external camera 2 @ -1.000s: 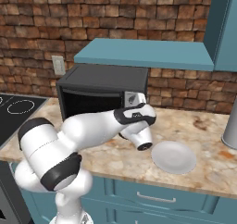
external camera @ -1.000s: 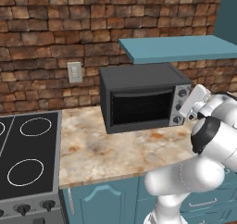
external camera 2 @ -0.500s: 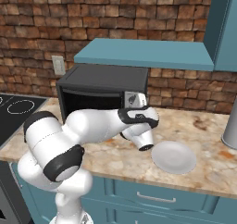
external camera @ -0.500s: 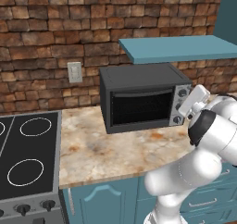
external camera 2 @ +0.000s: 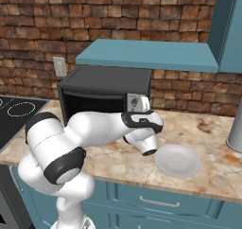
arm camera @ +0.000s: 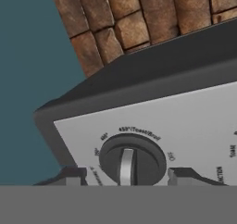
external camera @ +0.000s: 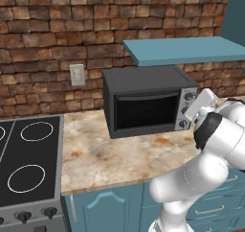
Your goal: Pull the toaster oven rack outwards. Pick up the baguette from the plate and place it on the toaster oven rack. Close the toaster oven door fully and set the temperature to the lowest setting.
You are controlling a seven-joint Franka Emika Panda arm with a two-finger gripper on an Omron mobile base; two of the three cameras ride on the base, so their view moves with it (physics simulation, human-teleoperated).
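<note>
The dark grey toaster oven (external camera: 143, 101) stands on the counter with its door (external camera: 146, 112) closed, so the rack and the baguette are hidden. My gripper (external camera: 195, 110) is up against the silver side panel at its top knob. In the hand view that dark round knob (arm camera: 133, 159), ringed with temperature marks, sits between my two finger tips (arm camera: 185, 176). They press close on either side of it, and its silver pointer runs toward the bottom of the view. The white plate (external camera 2: 178, 161) lies bare on the counter, right of my arm.
A teal shelf (external camera: 186, 49) hangs just above the oven. A black stovetop (external camera: 28, 164) with white rings fills the counter's left end. A wall outlet (external camera: 76, 74) is on the brick wall. A metal cylinder (external camera 2: 235, 128) stands at the far right.
The hand has edged slightly closer to the oven's side panel. The oven, its door and the plate have not moved.
</note>
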